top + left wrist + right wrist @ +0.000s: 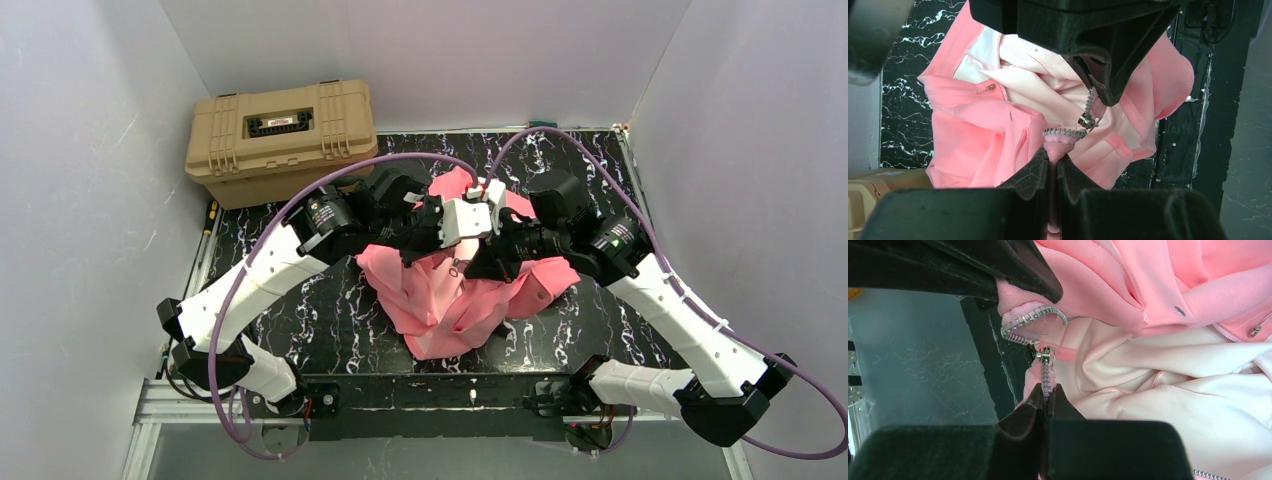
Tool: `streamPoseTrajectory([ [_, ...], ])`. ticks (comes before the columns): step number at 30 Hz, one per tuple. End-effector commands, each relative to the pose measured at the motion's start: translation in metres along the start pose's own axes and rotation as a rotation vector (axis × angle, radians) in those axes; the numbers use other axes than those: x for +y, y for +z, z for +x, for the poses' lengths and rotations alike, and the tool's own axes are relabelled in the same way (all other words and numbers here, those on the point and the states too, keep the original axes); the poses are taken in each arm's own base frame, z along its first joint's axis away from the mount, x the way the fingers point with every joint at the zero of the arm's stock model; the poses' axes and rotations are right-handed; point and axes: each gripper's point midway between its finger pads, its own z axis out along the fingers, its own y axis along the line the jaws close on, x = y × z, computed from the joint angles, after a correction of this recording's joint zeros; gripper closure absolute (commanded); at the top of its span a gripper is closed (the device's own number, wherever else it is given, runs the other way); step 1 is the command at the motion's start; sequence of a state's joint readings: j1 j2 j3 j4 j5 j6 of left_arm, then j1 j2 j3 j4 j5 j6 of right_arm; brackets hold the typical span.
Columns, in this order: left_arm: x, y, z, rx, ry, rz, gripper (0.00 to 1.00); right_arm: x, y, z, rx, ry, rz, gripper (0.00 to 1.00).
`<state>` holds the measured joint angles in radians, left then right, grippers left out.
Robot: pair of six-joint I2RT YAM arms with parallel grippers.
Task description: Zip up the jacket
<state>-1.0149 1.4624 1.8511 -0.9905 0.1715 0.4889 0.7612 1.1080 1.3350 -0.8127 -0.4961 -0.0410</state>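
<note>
**Both claws pinched on the open zipper ends of a limp pink jacket**

The jacket (pixel 450 300) lies in a crumpled heap at the middle of the desk (pixel 300 310), its upper part lifted between the two arms. A tan case (pixel 280 135) sits well apart at the far left.

The left claw (pixel 1053 162) is closed on a fold of the salmon outer fabric. A short curved row of metal zipper teeth (pixel 1064 133) bulges just past its tips. The right claw (pixel 1048 395) is closed on the other zipper edge, its tips clamping the tape just below the zipper slider (pixel 1045 356). The two zipper ends are close together but not joined.

The cloth looks like a soft, matte fleece knit, salmon outside with a pale pink, smoother lining. It drapes and bunches freely, so it should be light and will give no resistance to pull against. Any tug will probably drag the whole garment unless the other claw holds the tape taut. The fabric itself is not fragile, but it is thick enough at the hems to slip out of a shallow pinch.

The hard parts are small: silvery teeth, the metal slider, and a round snap (pixel 1179 310) on a pocket flap. The best holds are probably the stiff tape right beside the teeth and the slider's pull tab. The bottom end of the loose teeth must enter the slider squarely, and the floppy tape could easily twist.
</note>
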Motion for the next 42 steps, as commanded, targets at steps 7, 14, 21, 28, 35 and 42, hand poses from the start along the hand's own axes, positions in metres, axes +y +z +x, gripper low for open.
streamPoseTrajectory([
  [7, 0.001, -0.011, -0.016, -0.056, 0.007, -0.014, 1.00, 0.010, -0.007, -0.018, -0.065, -0.038, -0.026, 0.99],
  [14, 0.001, -0.011, -0.015, -0.054, 0.010, -0.015, 1.00, 0.012, -0.006, -0.022, -0.072, -0.033, -0.038, 0.99],
  [21, -0.001, -0.011, -0.014, -0.054, 0.014, -0.010, 1.00, 0.012, -0.005, -0.028, -0.084, -0.036, -0.041, 0.99],
  [28, -0.001, -0.012, -0.013, -0.052, 0.017, -0.012, 1.00, 0.014, -0.004, -0.029, -0.086, -0.030, -0.055, 0.99],
  [35, -0.001, -0.012, -0.011, -0.045, 0.022, -0.016, 1.00, 0.014, -0.007, -0.034, -0.100, -0.042, -0.045, 0.99],
  [42, -0.002, -0.010, -0.009, -0.038, 0.023, -0.015, 1.00, 0.013, -0.011, -0.032, -0.095, -0.048, -0.027, 0.99],
])
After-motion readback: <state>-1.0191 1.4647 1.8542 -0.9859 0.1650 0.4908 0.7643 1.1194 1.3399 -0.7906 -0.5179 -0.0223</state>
